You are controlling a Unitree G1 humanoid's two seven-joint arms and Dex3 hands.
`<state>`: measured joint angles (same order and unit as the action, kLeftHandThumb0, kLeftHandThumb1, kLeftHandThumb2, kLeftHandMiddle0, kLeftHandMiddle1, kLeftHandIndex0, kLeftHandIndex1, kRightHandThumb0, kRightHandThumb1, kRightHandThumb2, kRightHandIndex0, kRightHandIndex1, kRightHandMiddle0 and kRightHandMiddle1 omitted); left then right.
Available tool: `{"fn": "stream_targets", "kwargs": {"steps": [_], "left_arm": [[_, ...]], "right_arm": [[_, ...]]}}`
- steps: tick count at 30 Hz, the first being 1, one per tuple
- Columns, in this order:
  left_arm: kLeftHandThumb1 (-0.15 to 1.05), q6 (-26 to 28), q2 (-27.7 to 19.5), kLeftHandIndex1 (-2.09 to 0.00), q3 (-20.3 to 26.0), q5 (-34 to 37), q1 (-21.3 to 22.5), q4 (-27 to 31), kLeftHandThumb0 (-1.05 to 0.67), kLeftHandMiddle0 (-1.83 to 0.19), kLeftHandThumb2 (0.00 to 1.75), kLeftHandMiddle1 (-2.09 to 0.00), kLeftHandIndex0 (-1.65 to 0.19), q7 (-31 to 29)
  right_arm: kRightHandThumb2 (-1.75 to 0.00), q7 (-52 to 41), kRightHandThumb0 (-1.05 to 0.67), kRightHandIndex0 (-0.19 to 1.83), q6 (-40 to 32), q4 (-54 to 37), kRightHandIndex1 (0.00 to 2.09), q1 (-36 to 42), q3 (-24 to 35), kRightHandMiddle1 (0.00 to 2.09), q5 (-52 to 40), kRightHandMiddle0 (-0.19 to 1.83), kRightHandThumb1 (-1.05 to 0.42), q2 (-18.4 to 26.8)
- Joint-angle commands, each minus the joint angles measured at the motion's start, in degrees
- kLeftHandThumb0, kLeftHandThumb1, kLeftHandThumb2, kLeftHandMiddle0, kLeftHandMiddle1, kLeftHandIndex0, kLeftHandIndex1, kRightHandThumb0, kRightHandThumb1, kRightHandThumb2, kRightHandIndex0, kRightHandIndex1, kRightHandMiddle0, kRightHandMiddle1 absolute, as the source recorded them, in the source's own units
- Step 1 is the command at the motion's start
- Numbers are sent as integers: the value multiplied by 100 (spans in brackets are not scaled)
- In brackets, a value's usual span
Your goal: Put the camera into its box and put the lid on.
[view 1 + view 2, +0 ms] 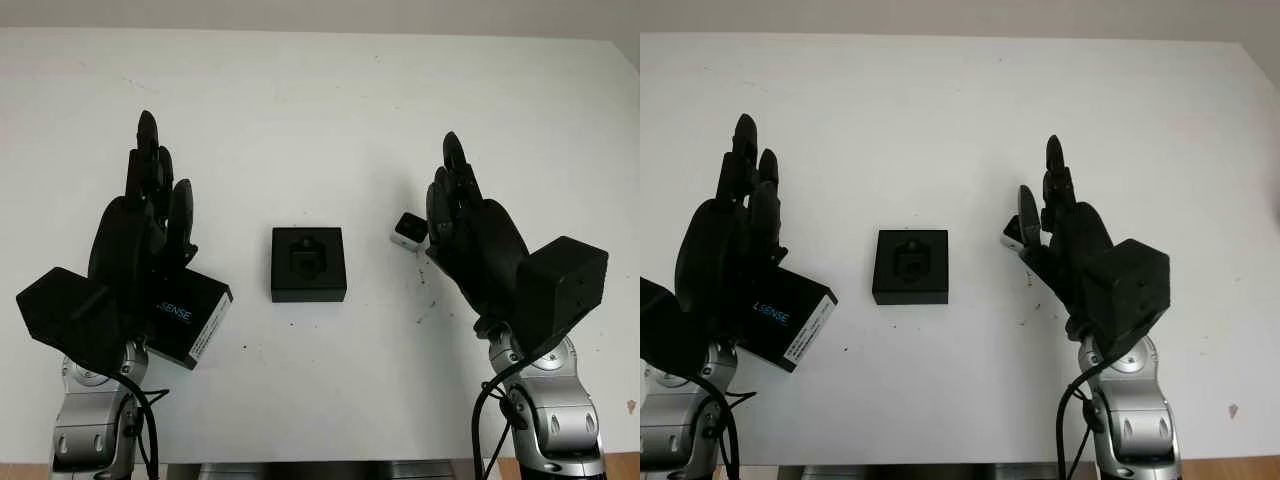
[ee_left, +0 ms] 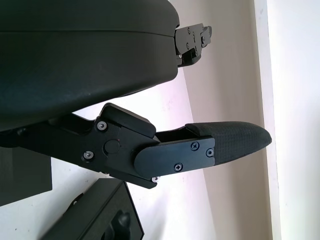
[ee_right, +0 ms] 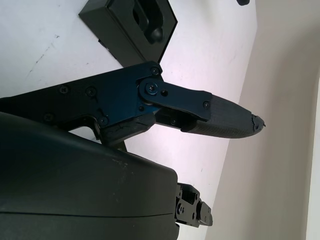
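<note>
White camera (image 1: 408, 231), black lens face, table-resting

Head stereo pair: both eyes look forward and down on the white desk (image 1: 330, 130) from slightly offset positions; both take in the open box (image 1: 308, 264) midway between the left robot hand (image 1: 140, 230) and right robot hand (image 1: 470, 235). Wrist cameras sit very close behind each hand's shell, facing along the fingers (image 2: 225, 145). Both wrist views, rotated, catch the box (image 3: 131, 25) beyond the fingers.
</note>
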<state>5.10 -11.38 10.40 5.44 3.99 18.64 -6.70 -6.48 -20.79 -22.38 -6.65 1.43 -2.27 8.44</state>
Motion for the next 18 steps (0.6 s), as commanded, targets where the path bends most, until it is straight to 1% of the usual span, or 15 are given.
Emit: {"fn": "stream_targets", "kwargs": {"steps": [1,8,10,12,14,15,16,18], "left_arm": [[105,-36,-20,0,40,57,-7,17,-87,19,60,0,19,-16],[105,-63,-35,0,-4,38,41,-44,-85,19,61,0,19,-38],[105,-35,-29,0,-10,49,46,-39,-85,19,61,0,19,-43],[105,-22,-22,0,-6,63,49,-40,-86,19,60,0,19,-47],[105,-53,-40,0,-1,26,35,-52,-87,19,61,0,19,-44],[105,-54,-46,0,3,24,29,-49,-87,19,61,0,19,-47],[105,-46,-41,0,5,26,25,-39,-86,19,61,0,19,-41],[105,-65,-36,0,7,37,24,-45,-86,19,61,0,19,-47]], "right_arm": [[-65,30,-85,-19,20,-8,0,31,6,0,-30,-19,-105,-50],[-64,81,-87,-19,-106,-4,0,-10,4,0,-12,-19,-105,-45],[-60,99,-84,-19,-55,10,0,-18,17,0,20,-19,-105,-24],[-48,191,-82,-19,74,6,0,-19,35,1,109,-18,-105,-32],[-32,344,-78,-15,496,117,3,-46,91,4,191,-13,-105,-100],[-27,414,-77,-14,705,174,4,-78,130,5,229,-11,-105,-108],[-17,480,-73,-6,903,225,7,-109,153,9,309,-4,-101,-80],[-8,606,-68,2,1112,287,11,-179,154,12,619,4,-97,65]]}}
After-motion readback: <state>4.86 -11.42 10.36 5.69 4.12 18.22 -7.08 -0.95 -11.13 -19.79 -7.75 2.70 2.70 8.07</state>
